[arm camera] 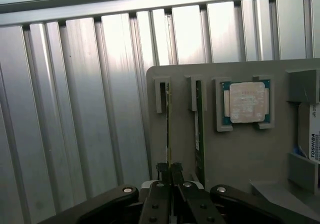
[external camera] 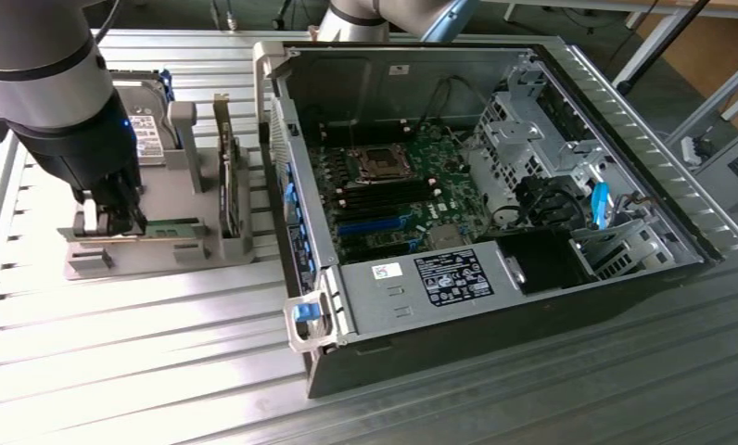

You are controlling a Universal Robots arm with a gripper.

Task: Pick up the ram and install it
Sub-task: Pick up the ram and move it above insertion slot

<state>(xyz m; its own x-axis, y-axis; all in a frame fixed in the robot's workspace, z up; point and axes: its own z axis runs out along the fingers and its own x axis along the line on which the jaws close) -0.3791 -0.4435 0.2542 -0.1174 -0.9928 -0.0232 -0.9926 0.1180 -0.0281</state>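
Ribbed metal table (external camera: 121,362) underneath everything, bright with glare. On it, toward the exterior view's left, one grey tray (external camera: 159,258); just beside, one open computer case (external camera: 382,79), motherboard (external camera: 388,190) exposed. Down over the tray, one gripper (arm camera: 170,170), fingers (arm camera: 161,170) pinched together on the ram (arm camera: 168,129): thin stick, held on edge just above its slot, gripped near its middle. Just beside it, in a parallel slot, a second stick (arm camera: 199,129), untouched. So two sticks counted. Next along, one square silver processor (arm camera: 245,102) seated in its corner brackets. Past that, one hard drive (arm camera: 314,134), white label showing. Ram already out of its slot, still over the tray, well apart from the motherboard.
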